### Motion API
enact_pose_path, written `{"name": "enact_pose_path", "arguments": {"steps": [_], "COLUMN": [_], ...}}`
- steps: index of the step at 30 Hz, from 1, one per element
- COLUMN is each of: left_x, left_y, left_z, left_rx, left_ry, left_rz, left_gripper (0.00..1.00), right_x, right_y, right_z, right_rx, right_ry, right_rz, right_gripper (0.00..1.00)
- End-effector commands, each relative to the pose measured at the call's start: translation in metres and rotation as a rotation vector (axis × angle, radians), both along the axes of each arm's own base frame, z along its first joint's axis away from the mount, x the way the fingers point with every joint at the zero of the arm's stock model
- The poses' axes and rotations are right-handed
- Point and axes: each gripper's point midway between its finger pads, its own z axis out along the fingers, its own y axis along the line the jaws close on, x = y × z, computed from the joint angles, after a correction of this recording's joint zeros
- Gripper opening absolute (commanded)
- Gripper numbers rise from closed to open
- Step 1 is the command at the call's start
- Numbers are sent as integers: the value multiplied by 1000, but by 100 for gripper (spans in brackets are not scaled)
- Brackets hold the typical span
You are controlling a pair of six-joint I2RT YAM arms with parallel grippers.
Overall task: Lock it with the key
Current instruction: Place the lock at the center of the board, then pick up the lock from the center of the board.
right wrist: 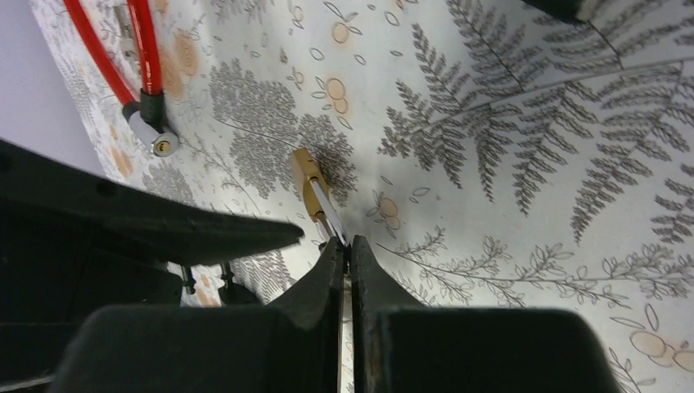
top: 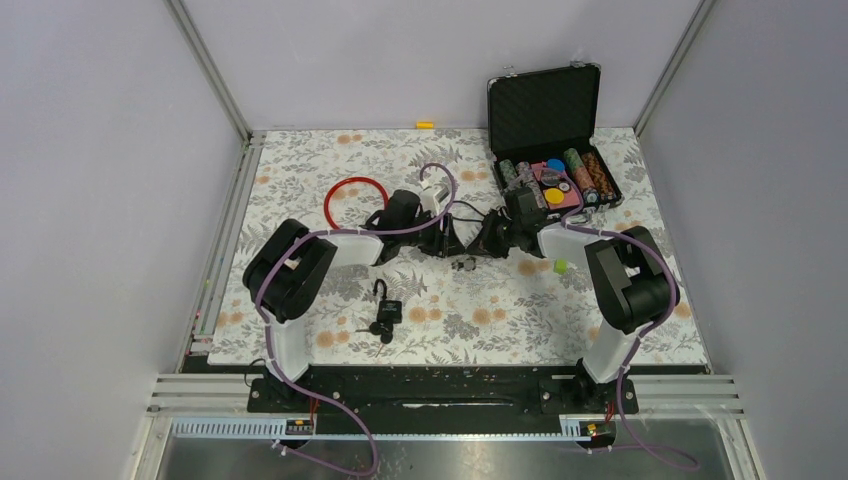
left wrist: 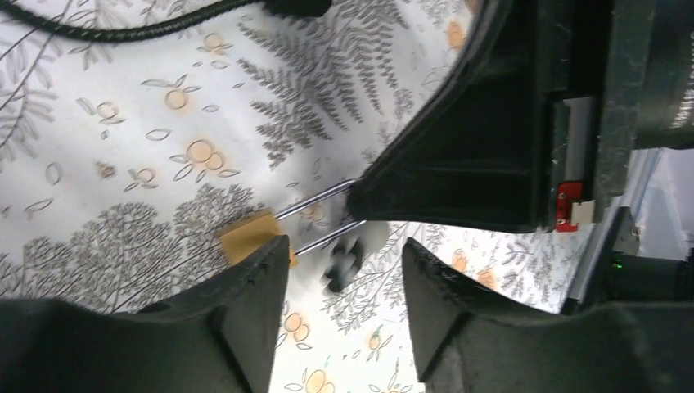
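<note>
Between its closed fingers the right hand (right wrist: 345,247) is gripping the brass padlock (right wrist: 307,173) by its shackle. Opposite, the left hand (left wrist: 344,246) is hanging open and empty, seemingly having just let go of the blurred object below it, possibly the key (left wrist: 344,266).

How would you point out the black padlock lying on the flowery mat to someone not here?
On the flowery mat, look toward the near edge, just right of the left arm. The black padlock lies there, keys beside it; the brass padlock, by contrast, is pinched in the right gripper mid-table.
</note>
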Motion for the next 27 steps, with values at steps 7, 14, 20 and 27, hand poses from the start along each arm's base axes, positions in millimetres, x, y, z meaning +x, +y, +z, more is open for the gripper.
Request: {"name": "enact_pose_path", "arguments": {"steps": [7, 14, 20, 27], "left_x": [23, 11, -8, -46], "left_y": [43, 108, 180, 263], "left_z": [70, 112, 161, 223], "left_rx": [30, 54, 114, 140], "left_ry": [-199, -305, -440, -573], "left_rz": [195, 407, 676, 963], "left_gripper": [65, 71, 92, 99], "right_x": [-11, -16, -55, -73], "right_y": [-43, -21, 74, 140], "right_z": [14, 47, 57, 55], "right_rx": [-241, -303, -306, -412], "right_ry": [-29, -186, -292, -244], "right_rz": [-60, 64, 389, 421], "right_gripper": [47, 56, 63, 70]}}
